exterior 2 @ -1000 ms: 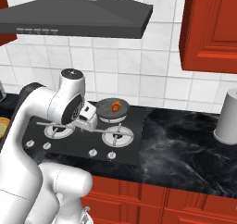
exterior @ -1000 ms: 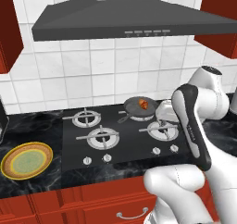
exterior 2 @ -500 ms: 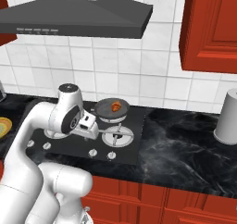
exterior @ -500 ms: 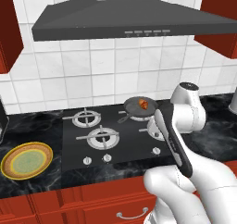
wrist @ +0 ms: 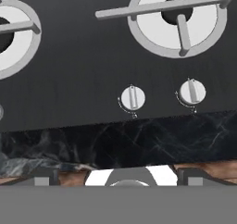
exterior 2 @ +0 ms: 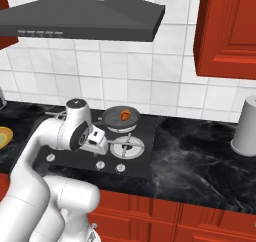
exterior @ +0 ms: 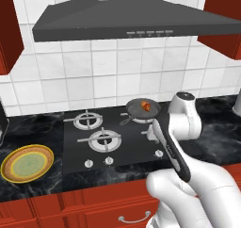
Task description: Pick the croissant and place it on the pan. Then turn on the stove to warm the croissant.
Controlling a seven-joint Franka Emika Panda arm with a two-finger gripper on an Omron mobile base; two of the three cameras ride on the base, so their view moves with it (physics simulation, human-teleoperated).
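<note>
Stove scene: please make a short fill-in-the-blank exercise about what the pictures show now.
1. The croissant lies in the ____.
2. The pan sits on a ____ burner of the stove.
3. The yellow-rimmed plate holds ____.
4. In the hand view, two round ____ lie ahead of the gripper, whose jaws are open.

Missing words: pan; back; nothing; knobs

Croissant [exterior: 147,106] in pan [exterior: 136,110] on stove [exterior: 75,147]
</note>
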